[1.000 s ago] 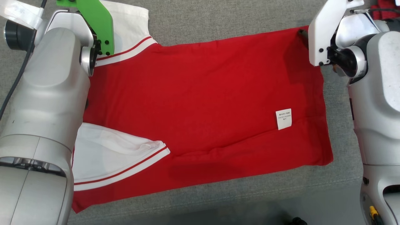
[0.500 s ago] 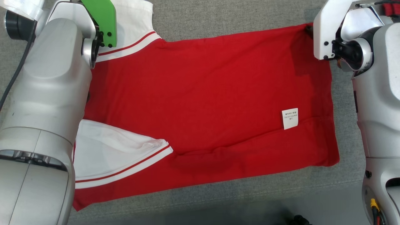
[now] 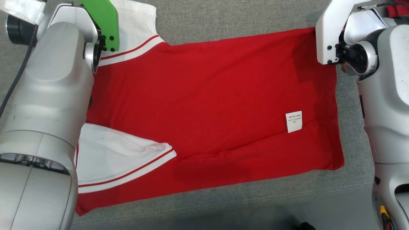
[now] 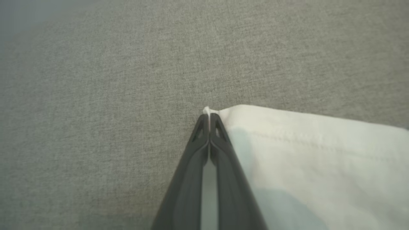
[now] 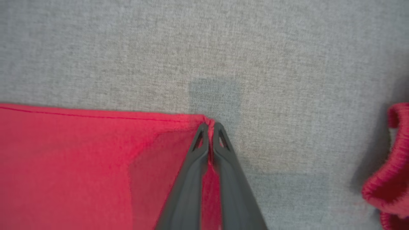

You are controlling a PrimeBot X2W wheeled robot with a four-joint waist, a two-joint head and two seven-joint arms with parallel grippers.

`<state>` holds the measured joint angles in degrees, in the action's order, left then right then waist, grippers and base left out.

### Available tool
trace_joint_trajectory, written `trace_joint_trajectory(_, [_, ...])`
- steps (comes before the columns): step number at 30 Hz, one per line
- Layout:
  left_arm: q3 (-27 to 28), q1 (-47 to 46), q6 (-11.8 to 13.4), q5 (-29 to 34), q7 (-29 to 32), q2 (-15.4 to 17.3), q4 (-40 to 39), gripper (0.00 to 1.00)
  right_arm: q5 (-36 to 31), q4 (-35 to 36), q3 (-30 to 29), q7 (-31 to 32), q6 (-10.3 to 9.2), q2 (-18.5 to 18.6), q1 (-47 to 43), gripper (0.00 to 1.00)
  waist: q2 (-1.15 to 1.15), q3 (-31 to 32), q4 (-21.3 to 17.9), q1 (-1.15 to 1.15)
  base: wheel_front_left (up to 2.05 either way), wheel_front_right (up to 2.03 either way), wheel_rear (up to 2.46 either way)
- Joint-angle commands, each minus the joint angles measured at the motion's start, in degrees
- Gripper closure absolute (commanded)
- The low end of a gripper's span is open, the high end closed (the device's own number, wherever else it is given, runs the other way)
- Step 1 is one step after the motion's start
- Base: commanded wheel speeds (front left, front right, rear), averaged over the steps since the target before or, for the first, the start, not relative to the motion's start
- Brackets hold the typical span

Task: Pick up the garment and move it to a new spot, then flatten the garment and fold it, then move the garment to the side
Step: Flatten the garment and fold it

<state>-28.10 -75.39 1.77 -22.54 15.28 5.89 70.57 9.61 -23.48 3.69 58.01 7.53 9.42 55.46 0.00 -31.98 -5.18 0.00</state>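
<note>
Head view: garment (image 3: 207, 95), red with white sleeves, is laid flat on grey fabric surface (image 3: 223, 16), mid-frame; white label (image 3: 293, 121) is seen toward its 4 o'clock. Left wrist view: left gripper (image 4: 209, 115) is pinched closed on the white sleeve (image 4: 303, 153) corner, cloth trailing to 4 o'clock. Right wrist view: right gripper (image 5: 209, 125) is clamped closed on the garment's red corner, cloth spread toward 9 o'clock. Red knit item (image 5: 389, 166) is seen at 3 o'clock, apart.

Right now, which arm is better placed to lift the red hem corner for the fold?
Right. The right gripper is shut on the far hem corner of the shirt; the left gripper pinches the white sleeve at the other end.
</note>
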Motion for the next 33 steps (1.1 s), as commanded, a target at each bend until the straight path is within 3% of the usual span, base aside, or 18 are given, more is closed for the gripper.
trace_joint_trajectory(1, [0.2, 1.9, 0.2, -0.8, -0.5, -0.2, 0.6, 1.0, 0.5, 0.5, 0.0, -0.7, -0.08, 0.5, -1.2, 1.0, 0.0, 0.5, 0.0, 0.0, 0.0, 0.0, 0.0])
trace_joint_trajectory(13, [4.4, 8.1, -2.1, -6.1, -15.1, -1.0, -6.7, 1.0, 4.2, 8.3, 1.6, -7.0, -0.08, 4.5, -9.2, 1.0, 0.0, 6.0, 2.5, 0.0, 0.0, 0.0, 0.0])
trace_joint_trajectory(19, [5.0, 14.9, -2.2, -7.4, -19.4, -0.1, -13.1, 1.0, 6.3, 12.0, 3.1, -8.3, -0.08, 6.8, -13.8, 1.0, 0.0, 9.3, 3.3, 0.0, 0.0, 0.0, 0.0])
trace_joint_trajectory(25, [5.7, 25.8, 0.0, -8.5, -20.4, 1.9, -24.3, 1.0, 8.1, 16.2, 3.3, -8.8, -0.07, 8.9, -19.1, 1.0, 0.0, 11.4, 3.9, 0.0, 0.0, 0.0, 0.0])
trace_joint_trajectory(33, [6.8, 44.7, 5.8, -10.9, -13.4, 7.1, -47.3, 1.0, 9.5, 18.2, 7.5, -7.9, -0.09, 13.7, -23.7, 1.0, 0.0, 13.2, 4.2, 0.0, 0.0, 0.0, 0.0])
